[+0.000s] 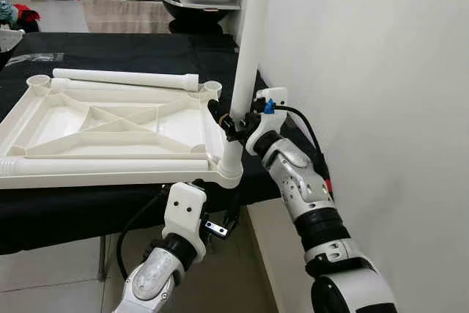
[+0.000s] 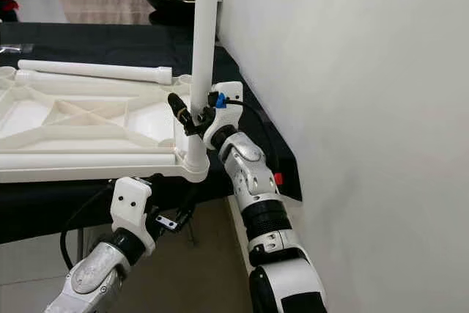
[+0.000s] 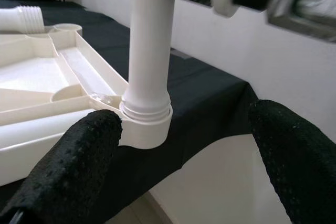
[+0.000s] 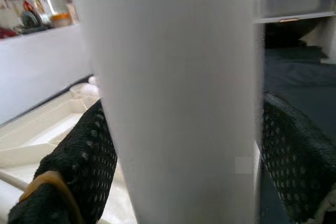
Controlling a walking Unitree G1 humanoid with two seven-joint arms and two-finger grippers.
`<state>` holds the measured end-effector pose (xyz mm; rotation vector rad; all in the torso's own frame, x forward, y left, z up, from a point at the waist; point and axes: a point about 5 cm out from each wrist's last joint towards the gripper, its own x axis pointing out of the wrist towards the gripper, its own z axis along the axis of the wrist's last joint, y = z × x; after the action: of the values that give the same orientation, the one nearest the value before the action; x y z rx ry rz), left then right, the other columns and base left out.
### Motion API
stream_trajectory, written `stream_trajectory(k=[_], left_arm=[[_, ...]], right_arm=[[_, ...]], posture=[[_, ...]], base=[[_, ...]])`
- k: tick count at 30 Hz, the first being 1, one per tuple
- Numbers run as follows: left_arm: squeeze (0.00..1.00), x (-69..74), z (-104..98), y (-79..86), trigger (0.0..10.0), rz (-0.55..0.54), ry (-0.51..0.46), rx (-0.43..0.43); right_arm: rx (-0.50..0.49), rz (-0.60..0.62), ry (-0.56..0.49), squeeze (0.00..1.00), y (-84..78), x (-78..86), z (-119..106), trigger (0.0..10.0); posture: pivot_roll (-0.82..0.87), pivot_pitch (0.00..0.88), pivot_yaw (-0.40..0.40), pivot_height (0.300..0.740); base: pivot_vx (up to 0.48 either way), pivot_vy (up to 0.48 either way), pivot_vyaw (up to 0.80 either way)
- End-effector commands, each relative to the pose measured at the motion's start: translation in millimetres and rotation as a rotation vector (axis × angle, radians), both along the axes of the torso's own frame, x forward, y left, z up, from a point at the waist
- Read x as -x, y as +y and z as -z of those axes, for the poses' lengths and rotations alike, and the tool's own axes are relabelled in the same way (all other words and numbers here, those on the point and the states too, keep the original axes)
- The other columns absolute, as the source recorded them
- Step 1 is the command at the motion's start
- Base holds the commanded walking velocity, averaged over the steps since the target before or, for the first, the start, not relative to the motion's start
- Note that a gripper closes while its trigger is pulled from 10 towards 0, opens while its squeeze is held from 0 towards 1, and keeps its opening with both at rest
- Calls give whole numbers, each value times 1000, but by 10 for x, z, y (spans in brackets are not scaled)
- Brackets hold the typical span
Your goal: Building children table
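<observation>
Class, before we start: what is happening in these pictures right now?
A humanoid robot is assembling a white plastic children's table. The tabletop lies upside down on a black-covered surface. The right pincer grips an upright leg standing in the near corner socket. The left pincer hangs open just below that corner, holding nothing. Three more legs lie on the tabletop, not yet fitted.

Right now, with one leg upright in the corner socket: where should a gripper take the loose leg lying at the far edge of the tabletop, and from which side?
Probably the plain mid-shaft of the loose leg, from above, fingers straddling it across its length. It lies flat along the inverted tabletop, and its threaded end must stay free for a socket. The right gripper holds the upright leg.
</observation>
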<state>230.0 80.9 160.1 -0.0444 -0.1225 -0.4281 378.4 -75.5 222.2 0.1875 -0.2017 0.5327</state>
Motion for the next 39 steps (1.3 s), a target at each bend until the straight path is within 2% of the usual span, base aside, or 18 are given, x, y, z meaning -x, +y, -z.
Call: stream_trajectory(k=[1, 8, 16, 17, 19, 22, 25, 31, 33, 35, 36, 37, 38, 39], left_arm=[[0, 19, -5, -9, 10000, 4, 8, -4], [0, 43, -7, -7, 10000, -8, 11, -13], [0, 42, -8, -9, 10000, -11, 12, -13], [0, 38, -10, -8, 10000, -12, 12, -13], [0, 33, -13, -5, 10000, -12, 12, -15], [0, 33, -14, -4, 10000, -13, 12, -16], [0, 36, -30, 8, 10000, -17, 10, -16], [0, 50, -40, 5, 10000, -20, 9, -15], [0, 58, -41, 4, 10000, -22, 11, -14], [0, 59, -41, 4, 10000, -22, 11, -14], [0, 61, -38, 8, 10000, -24, 12, -15], [0, 63, -37, 10, 10000, -25, 12, -15], [0, 65, -33, 14, 10000, -26, 13, -15], [0, 66, -32, 18, 10000, -26, 15, -15]], right_arm=[[6, 16, -8, 0, 15, 3, -7, 10000], [9, 122, 31, 0, -60, -67, -11, 10000], [-3, 117, 36, 0, -60, -64, -1, 10000], [-20, 88, 39, 0, -37, -53, -1, 10000], [-36, -107, 52, 0, 90, 12, 22, 10000], [-39, -160, 54, 0, 123, 32, 27, 10000], [49, -325, 55, 0, 174, 59, 52, 10000], [108, -408, 76, 0, 166, 21, 72, 10000], [167, -475, 84, 0, 196, 27, 102, 10000], [176, -477, 85, 0, 202, 24, 105, 10000], [163, -478, 83, 0, 214, 21, 95, 4824], [154, -477, 82, 0, 222, 18, 88, 4824], [125, -433, 92, 0, 229, -13, 68, 0], [105, -404, 101, 0, 231, -37, 55, 0]], posture=[[68, 57, -123, 740], [68, 62, -124, 740], [70, 65, -125, 740], [71, 66, -124, 740], [72, 68, -121, 740], [72, 68, -121, 740], [78, 72, -126, 740], [82, 76, -129, 740], [83, 82, -135, 740], [83, 82, -135, 740], [83, 82, -135, 740], [83, 82, -135, 740], [83, 82, -135, 740], [83, 82, -135, 740]], base=[[0, 0, 794], [0, 0, 89], [0, 0, 0], [0, 0, 0], [0, 0, 0], [0, 0, 0], [0, 0, 0], [0, 0, 0], [0, 0, 0], [0, 0, 0], [0, 0, 0], [0, 0, 0], [0, 0, 0], [0, 0, 0]])
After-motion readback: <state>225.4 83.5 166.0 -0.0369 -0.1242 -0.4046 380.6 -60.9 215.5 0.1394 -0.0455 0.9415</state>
